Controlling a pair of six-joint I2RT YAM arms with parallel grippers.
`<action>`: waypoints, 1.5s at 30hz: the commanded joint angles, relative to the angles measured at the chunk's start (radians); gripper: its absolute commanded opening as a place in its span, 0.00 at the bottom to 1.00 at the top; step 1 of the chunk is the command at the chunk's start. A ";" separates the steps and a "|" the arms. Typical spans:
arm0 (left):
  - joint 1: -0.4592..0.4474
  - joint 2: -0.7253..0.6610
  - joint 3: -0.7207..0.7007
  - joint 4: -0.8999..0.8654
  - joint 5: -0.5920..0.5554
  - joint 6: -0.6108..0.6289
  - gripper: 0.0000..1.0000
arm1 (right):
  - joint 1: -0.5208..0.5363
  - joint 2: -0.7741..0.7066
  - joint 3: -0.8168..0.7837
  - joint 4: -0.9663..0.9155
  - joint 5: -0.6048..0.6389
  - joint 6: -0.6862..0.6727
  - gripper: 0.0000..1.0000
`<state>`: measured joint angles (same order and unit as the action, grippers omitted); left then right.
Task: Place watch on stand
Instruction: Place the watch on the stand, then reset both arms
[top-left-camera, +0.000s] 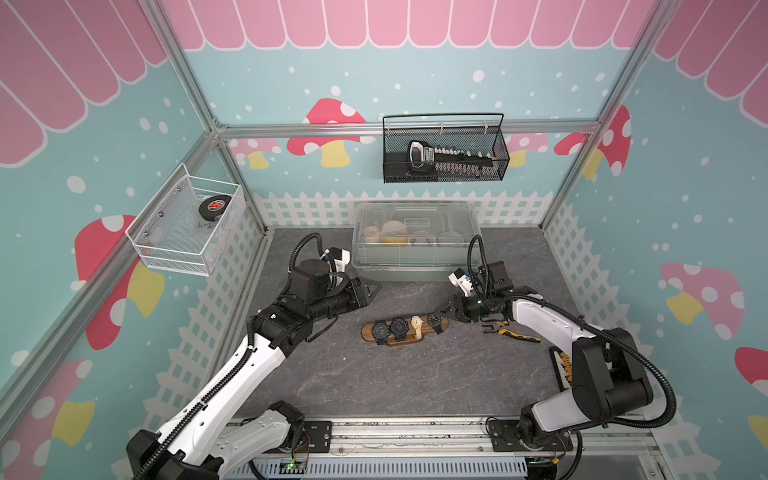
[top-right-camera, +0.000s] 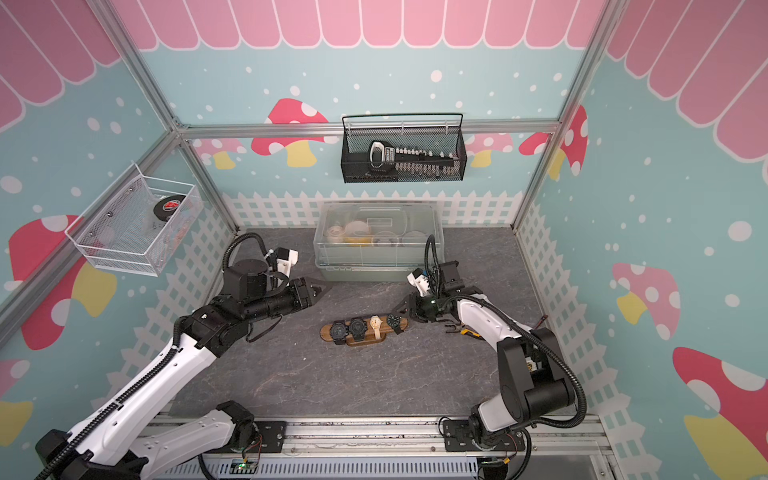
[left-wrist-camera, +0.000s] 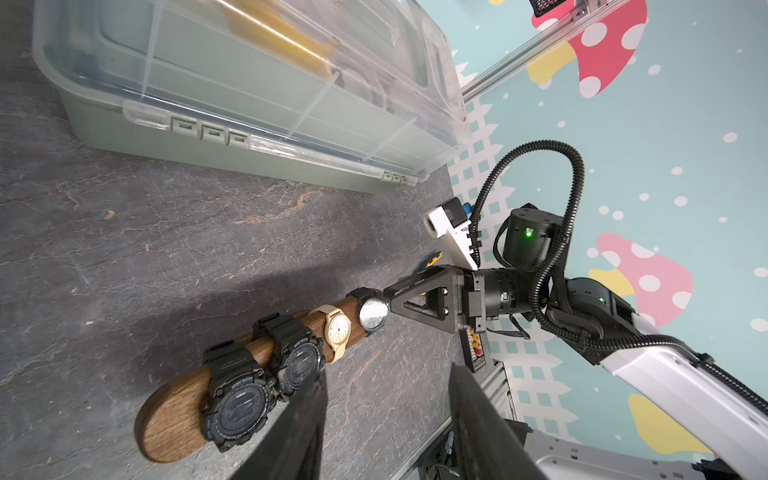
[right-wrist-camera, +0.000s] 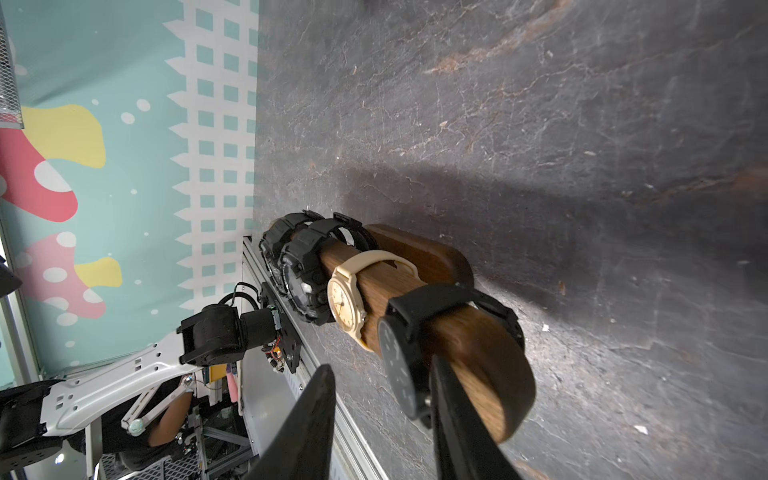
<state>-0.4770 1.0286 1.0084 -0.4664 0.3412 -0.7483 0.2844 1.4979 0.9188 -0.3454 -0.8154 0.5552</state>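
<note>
Listing by size: grey stone-look surface (top-left-camera: 374, 382); clear lidded box (top-left-camera: 415, 249), far centre, away from the work; wooden stand (top-left-camera: 367, 331), mid-surface within reach of both arms, four watches strapped round its bar; left gripper (top-left-camera: 374, 289), released and empty, far-left of the stand; right gripper (top-left-camera: 445, 311), jaws parted at the stand's right end; slim black watch (top-left-camera: 435, 319), seated there, placement seemingly complete; leftmost watch (left-wrist-camera: 237, 409), marked "SPORT WATCH".

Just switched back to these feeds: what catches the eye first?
A wooden stand at mid-table carries four watches in a row: two chunky black watches, one beige watch, one slim black watch at the end nearest the right arm. The right gripper hovers at that last one, jaws apart, not clamping it. A clear lidded box stands behind.
</note>
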 joint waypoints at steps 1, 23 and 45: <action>0.008 -0.017 -0.011 0.007 0.004 0.002 0.48 | 0.008 -0.021 0.025 -0.033 0.025 -0.005 0.37; 0.008 -0.068 0.019 -0.051 -0.280 0.173 0.99 | 0.018 -0.143 0.173 -0.231 0.450 -0.139 1.00; 0.037 0.053 -0.448 0.756 -1.078 0.854 0.99 | 0.016 -0.283 -0.118 0.205 1.204 -0.475 1.00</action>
<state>-0.4633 1.0481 0.6060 0.0654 -0.5808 -0.1009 0.2966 1.2186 0.8509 -0.2752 0.2684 0.1883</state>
